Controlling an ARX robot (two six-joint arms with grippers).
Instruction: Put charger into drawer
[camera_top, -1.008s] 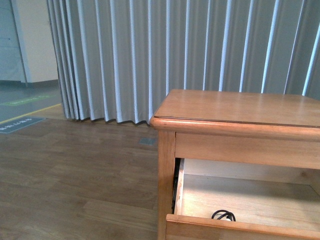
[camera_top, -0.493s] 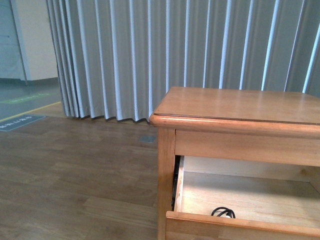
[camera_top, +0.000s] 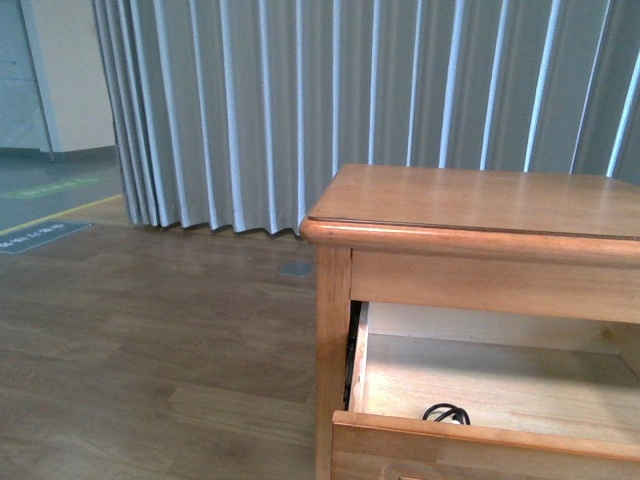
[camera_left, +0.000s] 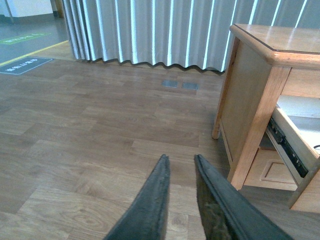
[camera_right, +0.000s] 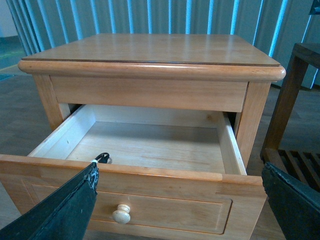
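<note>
The drawer (camera_right: 165, 172) stands pulled out of the honey-brown bedside table (camera_top: 480, 200), showing its pale wood inside and round pale knob (camera_right: 121, 213). Of the charger only a black cable loop (camera_right: 102, 158) shows, lying in the drawer's front corner; it also shows in the front view (camera_top: 446, 413). The white plug body is hidden behind the drawer front. My right gripper (camera_right: 180, 175) is open and empty in front of the drawer front, fingers wide apart. My left gripper (camera_left: 180, 157) is slightly open and empty over the floor, left of the table.
Grey pleated curtains (camera_top: 300, 110) hang behind the table. Wood-plank floor (camera_left: 100, 130) spreads to the left, with two floor sockets (camera_left: 180, 85). A dark wooden slatted stand (camera_right: 300, 100) is close beside the table on the right wrist view's right side.
The front view has shifted slightly, so the table and curtain hem sit a little higher in the picture. The cable loop lies in the same corner of the open drawer.
</note>
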